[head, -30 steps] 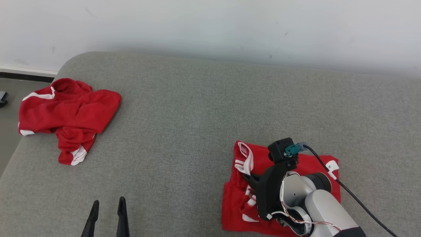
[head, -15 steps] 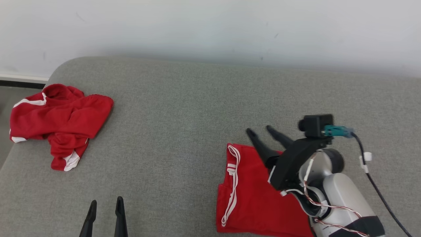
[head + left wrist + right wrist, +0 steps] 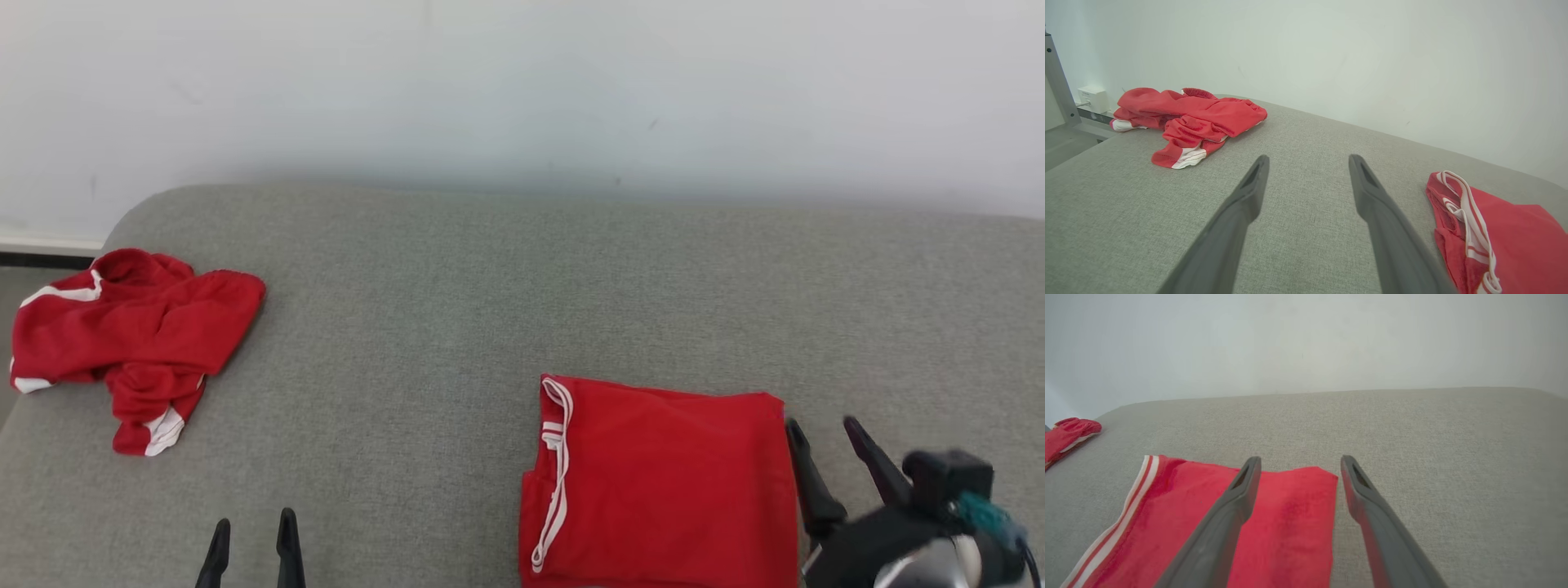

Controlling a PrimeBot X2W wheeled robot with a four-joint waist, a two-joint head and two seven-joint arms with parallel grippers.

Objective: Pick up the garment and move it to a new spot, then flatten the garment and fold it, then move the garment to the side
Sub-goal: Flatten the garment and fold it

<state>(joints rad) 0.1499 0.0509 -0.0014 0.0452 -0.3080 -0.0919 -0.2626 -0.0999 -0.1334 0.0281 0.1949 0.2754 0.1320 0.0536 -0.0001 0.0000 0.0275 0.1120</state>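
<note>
Grey upholstered surface [image 3: 457, 286] bears the folded red garment [image 3: 669, 482] at the robot's front right. The right gripper [image 3: 820, 425], fingers spread and empty, hovers just beside its right edge, nearer than the left gripper [image 3: 253, 523], likewise spread.

- The garment [image 3: 665, 482] lies on the couch [image 3: 457, 327], near its front, on the right.
- A second garment [image 3: 135, 343] lies at the couch's left edge, well apart from the first.
- The left pincer [image 3: 254, 519] is at the front, between the two garments.
- The right pincer [image 3: 821, 425] is just beside the first garment's right edge.
- A wall [image 3: 522, 82] stands behind the couch.
</note>
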